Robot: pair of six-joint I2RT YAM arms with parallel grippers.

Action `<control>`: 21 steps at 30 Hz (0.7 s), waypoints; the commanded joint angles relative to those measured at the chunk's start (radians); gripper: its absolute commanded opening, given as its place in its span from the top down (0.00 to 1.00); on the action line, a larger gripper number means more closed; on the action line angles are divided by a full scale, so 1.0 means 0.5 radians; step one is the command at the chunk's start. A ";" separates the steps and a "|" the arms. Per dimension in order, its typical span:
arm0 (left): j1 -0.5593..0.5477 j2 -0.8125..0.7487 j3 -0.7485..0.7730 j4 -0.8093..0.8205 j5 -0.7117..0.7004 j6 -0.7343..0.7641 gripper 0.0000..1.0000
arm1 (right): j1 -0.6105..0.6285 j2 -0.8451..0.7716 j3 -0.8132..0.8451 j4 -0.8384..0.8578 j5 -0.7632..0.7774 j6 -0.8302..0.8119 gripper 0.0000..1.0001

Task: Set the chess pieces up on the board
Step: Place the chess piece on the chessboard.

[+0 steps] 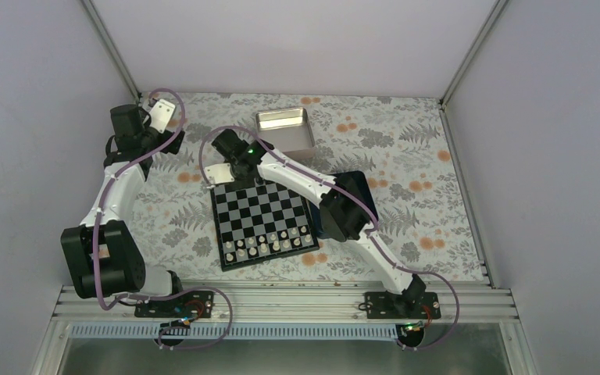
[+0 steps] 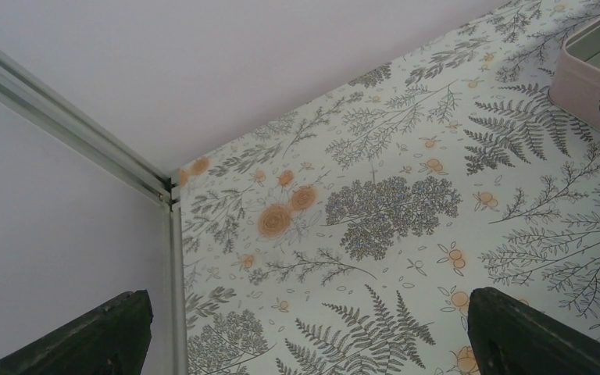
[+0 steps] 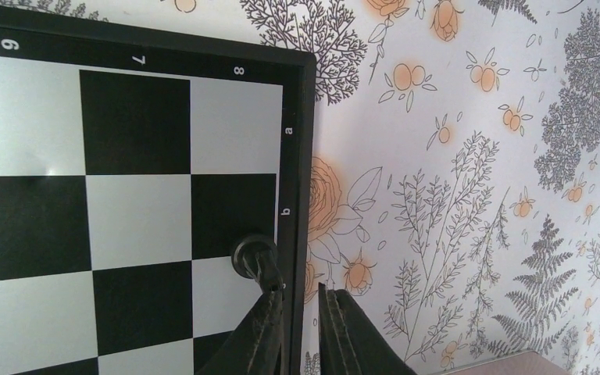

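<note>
At the board's near edge, cream-white chessmen fill two rows. On its far rank, one black chess piece sits just beside the right gripper, jaws nearly pressed together, empty: placement not yet done. Left gripper beyond, jaws spread, empty. Next: finish placing that black piece.

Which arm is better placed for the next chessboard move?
Right. The right end effector is at the far edge of the board, at a black piece. The left end effector hangs open over the tablecloth in the corner.
</note>
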 commanded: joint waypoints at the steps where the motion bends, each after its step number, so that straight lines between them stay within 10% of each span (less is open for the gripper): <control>1: 0.015 -0.041 0.023 0.023 0.066 0.009 0.00 | -0.011 -0.009 0.042 0.024 -0.011 0.003 0.85; 21: 0.012 0.064 0.145 -0.040 0.158 -0.045 0.00 | -0.096 0.003 -0.043 0.067 -0.054 0.017 0.92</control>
